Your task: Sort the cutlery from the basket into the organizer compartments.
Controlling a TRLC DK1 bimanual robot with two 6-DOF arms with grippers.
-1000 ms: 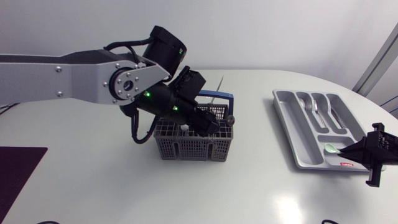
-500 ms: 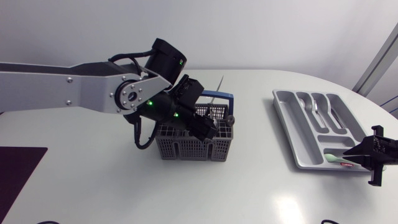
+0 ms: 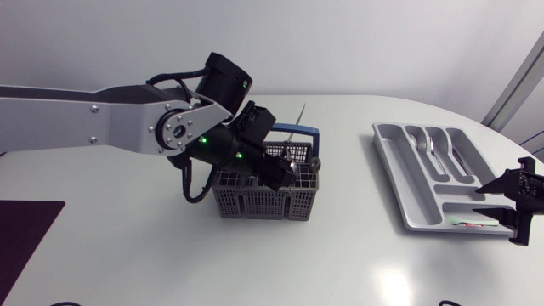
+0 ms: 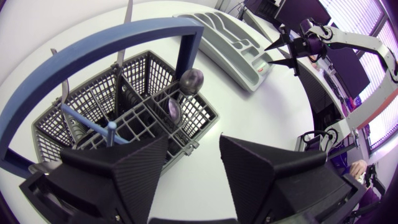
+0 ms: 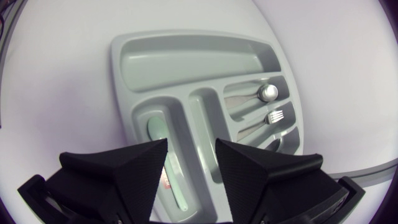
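"Basket (image 3: 265,191) first: where was it?"
"Centre of the frame, cutlery (image 4: 190,81) standing in it. Our left gripper (image 3: 287,174) hung over it, fingers spread, nothing between them."
"And our right gripper (image 3: 503,202)?"
"At the frame's right edge, beside the organizer (image 3: 393,174) — fingers apart, empty too."
"Anything in the compartments?"
"We saw a spoon (image 5: 267,92) and a fork (image 5: 275,115) in neighbouring slots — and a pale green piece (image 5: 157,132) just ahead of that gripper."

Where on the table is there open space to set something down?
Free: bare table between the basket and the organizer, plus the wide strip nearer than both. Crowded: over the basket, where the left claw hangs, and the organizer's end by the right claw.
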